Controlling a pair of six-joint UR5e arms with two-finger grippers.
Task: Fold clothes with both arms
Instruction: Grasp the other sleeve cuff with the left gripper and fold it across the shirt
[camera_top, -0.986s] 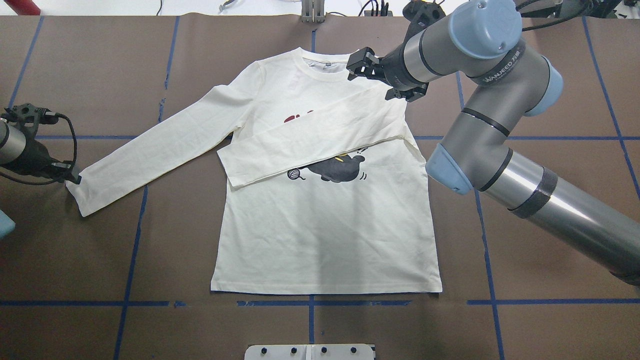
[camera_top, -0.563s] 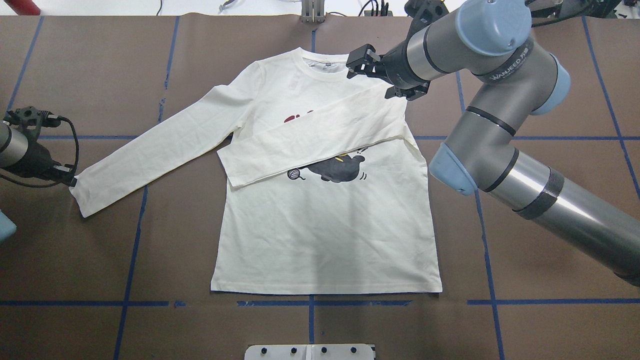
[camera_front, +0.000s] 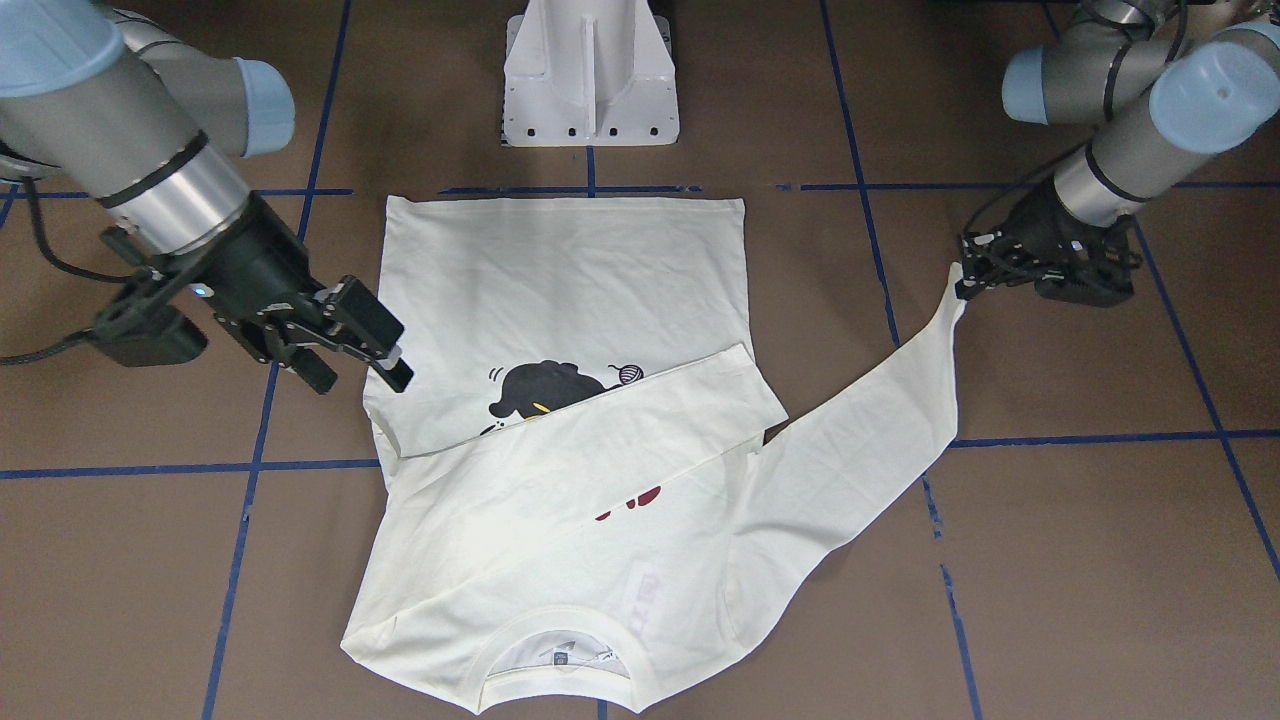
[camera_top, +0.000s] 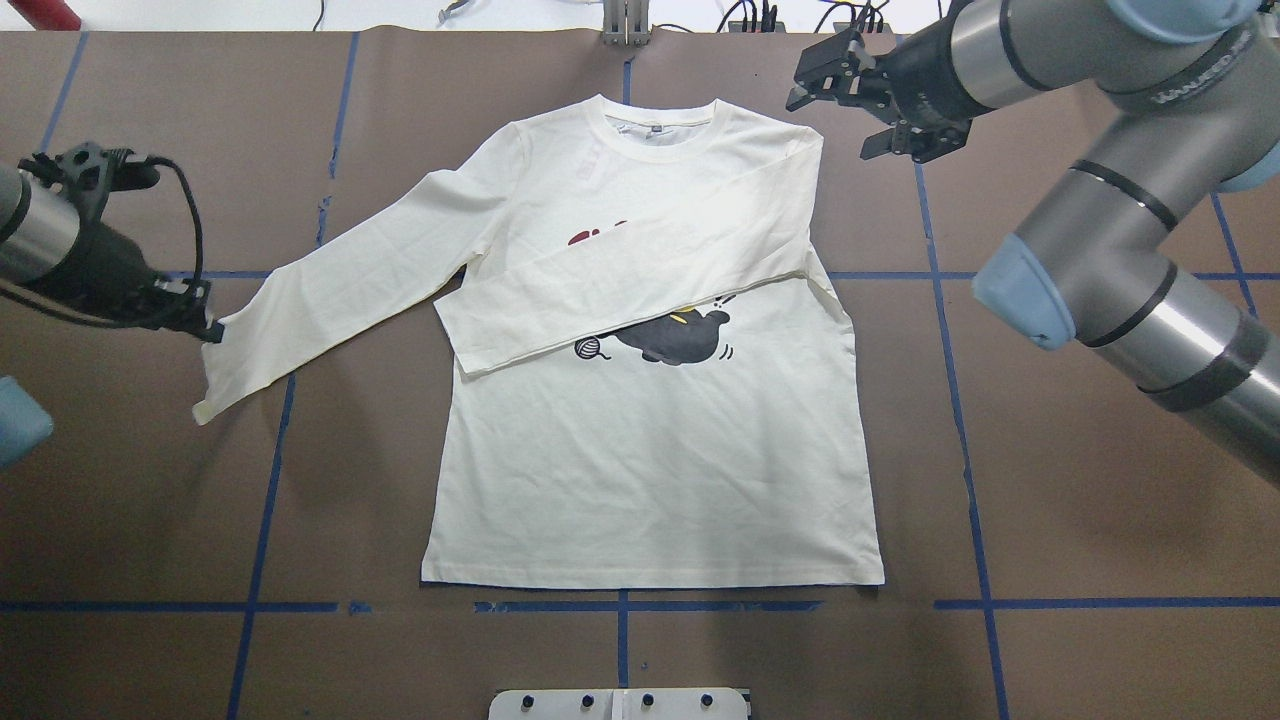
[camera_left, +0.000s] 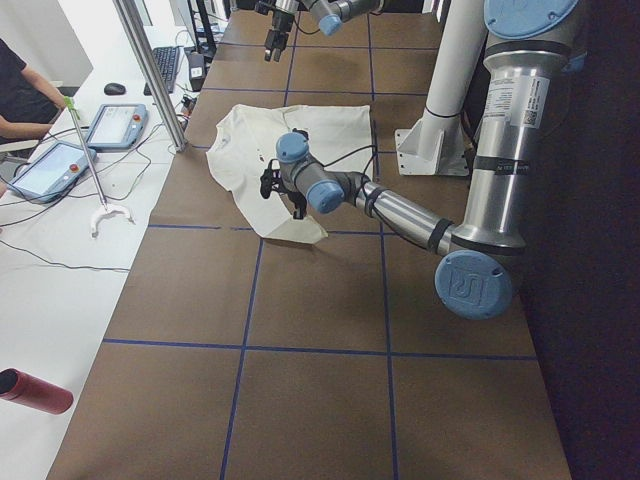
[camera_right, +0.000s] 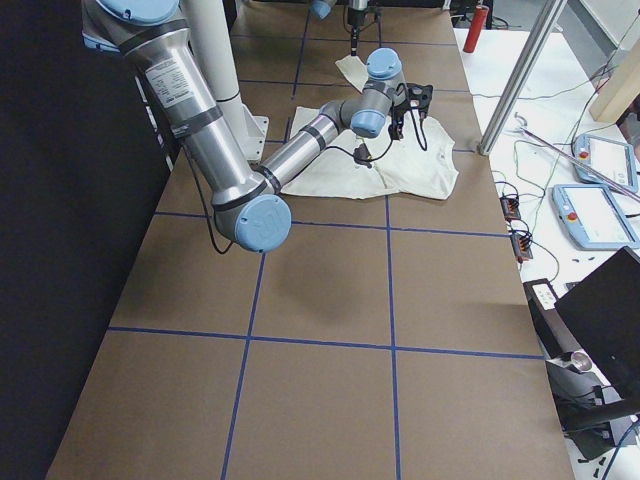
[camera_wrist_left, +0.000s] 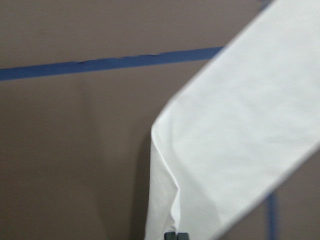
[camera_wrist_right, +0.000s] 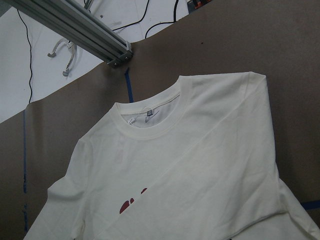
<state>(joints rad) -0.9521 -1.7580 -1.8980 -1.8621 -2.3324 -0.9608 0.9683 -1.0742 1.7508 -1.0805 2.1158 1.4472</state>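
Note:
The cream long-sleeve T-shirt (camera_top: 650, 470) lies flat on the brown table, print side up, with the black cat (camera_top: 675, 337) partly showing. One sleeve (camera_top: 620, 280) is folded across the chest. The other sleeve (camera_top: 340, 285) stretches out to the side. My left gripper (camera_top: 205, 328) is shut on this sleeve's cuff and holds it raised; the cuff end hangs down in the left wrist view (camera_wrist_left: 240, 140). It also shows in the front view (camera_front: 965, 280). My right gripper (camera_top: 835, 120) is open and empty, above the table just beyond the shirt's shoulder (camera_wrist_right: 250, 85).
The white pedestal base (camera_front: 590, 90) stands at the near table edge behind the shirt's hem. Blue tape lines (camera_top: 270, 470) cross the brown surface. An aluminium frame post (camera_wrist_right: 75, 27) stands past the collar. Tablets (camera_left: 115, 125) and a red bottle (camera_left: 35, 392) lie on the side bench.
My left gripper has lifted the sleeve cuff and carried it toward the shirt body. My right gripper has drawn back from the shirt's shoulder, out past the shirt's edge.

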